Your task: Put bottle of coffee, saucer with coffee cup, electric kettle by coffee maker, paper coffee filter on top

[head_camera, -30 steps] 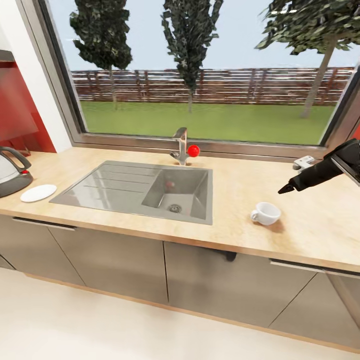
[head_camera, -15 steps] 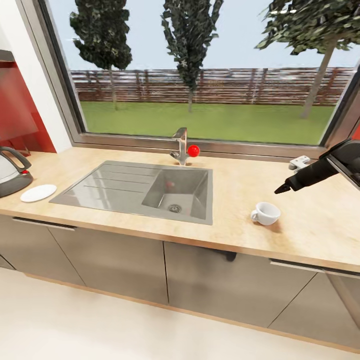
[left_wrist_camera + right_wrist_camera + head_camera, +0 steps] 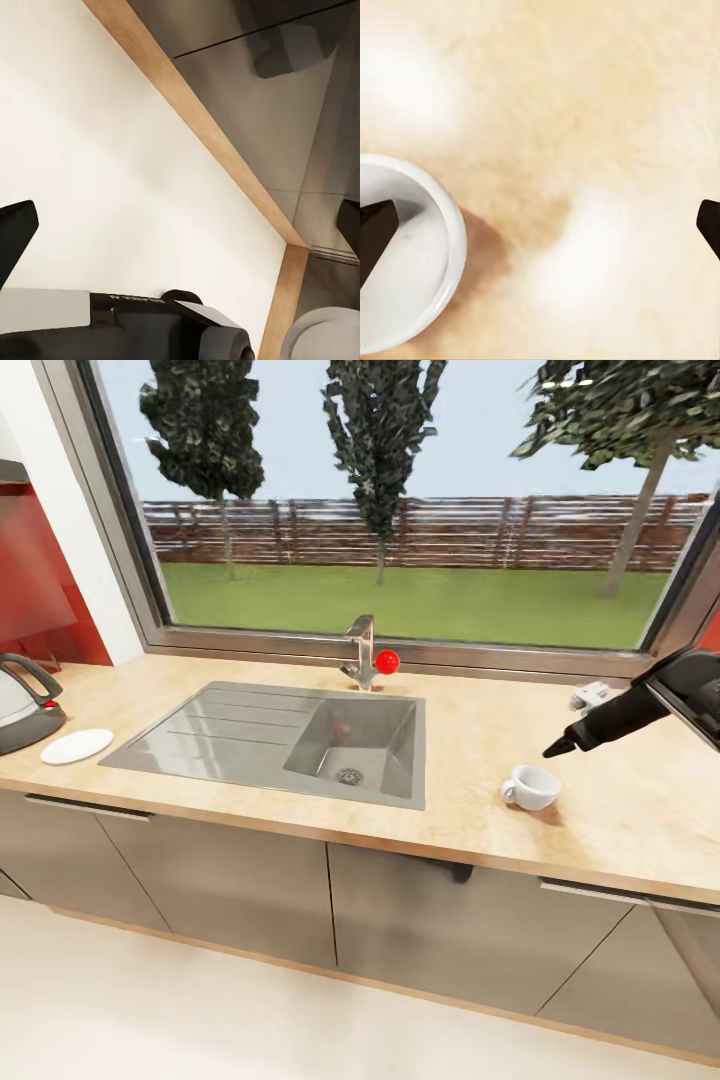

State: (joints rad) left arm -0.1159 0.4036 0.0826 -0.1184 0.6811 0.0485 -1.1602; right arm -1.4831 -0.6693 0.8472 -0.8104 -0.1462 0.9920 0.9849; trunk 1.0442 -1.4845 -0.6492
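— Where is the coffee cup (image 3: pixel 531 787)?
— Upright on the kitchen countertop (image 3: pixel 470 735), just below my right gripper (image 3: pixel 556 749), loop handle pointing toward the sink (image 3: pixel 300 736).
— And your fingers?
— Spread wide, one tip (image 3: pixel 373 234) over the cup's rim, holding nothing.

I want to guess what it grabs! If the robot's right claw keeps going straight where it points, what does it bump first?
Probably the coffee cup. The right gripper points down-left just above it, jaws open, one fingertip over the cup's rim. Slightly off, it would meet the kitchen countertop instead.
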